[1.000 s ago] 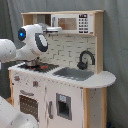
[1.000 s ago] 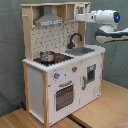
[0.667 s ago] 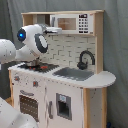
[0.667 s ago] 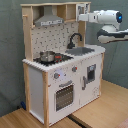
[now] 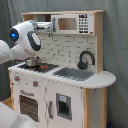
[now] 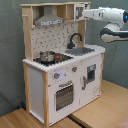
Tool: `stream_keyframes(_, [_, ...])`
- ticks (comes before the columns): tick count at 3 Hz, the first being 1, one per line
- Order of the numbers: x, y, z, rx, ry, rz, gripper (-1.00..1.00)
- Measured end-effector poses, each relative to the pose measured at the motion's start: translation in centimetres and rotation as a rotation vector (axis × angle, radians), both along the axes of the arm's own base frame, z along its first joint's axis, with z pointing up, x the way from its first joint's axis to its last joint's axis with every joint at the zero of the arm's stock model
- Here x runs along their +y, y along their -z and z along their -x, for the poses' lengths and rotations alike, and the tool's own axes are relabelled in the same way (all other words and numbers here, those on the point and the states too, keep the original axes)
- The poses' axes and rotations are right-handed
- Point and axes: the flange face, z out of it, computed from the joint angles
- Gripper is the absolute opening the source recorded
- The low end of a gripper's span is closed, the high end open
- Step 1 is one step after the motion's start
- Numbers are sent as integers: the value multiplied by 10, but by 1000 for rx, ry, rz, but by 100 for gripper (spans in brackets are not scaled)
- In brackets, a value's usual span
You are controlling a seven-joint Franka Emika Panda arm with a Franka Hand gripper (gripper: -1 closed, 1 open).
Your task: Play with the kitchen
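Observation:
The kitchen (image 5: 65, 95) (image 6: 60, 75) is a tall white and light-wood toy that shows in both exterior views. It has a grey hood (image 6: 48, 20), a black faucet (image 5: 85, 59) (image 6: 75, 39), a sink (image 5: 74, 74) (image 6: 83, 50), knobs and an oven door (image 6: 63, 96). A small metal pot (image 5: 32, 62) (image 6: 47, 55) stands on the stove. My gripper (image 5: 46, 25) (image 6: 84, 13) is up at the top shelf, in front of the microwave-like cabinet (image 5: 70, 23), level with its door edge.
My white arm (image 6: 112, 22) reaches in from the second exterior view's right, above the counter's rounded end (image 6: 100, 49). The kitchen stands on wooden boards (image 6: 100, 110). A grey curtain (image 6: 10, 50) hangs behind.
The arm's upper links have shifted slightly, and the gripper has moved up and a little away from the top cabinet. Nothing on the kitchen has moved.

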Motion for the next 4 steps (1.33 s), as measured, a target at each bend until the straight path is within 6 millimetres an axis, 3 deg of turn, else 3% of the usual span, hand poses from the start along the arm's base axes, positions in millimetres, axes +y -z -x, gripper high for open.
stream_keyframes(1, [3,-2,1,-5,-5,1,100])
stream_keyframes(2, [29,-19,12,-46,-53,-1,100])
stream_keyframes(4, [72,-35,14,-112,-114,-46,100])
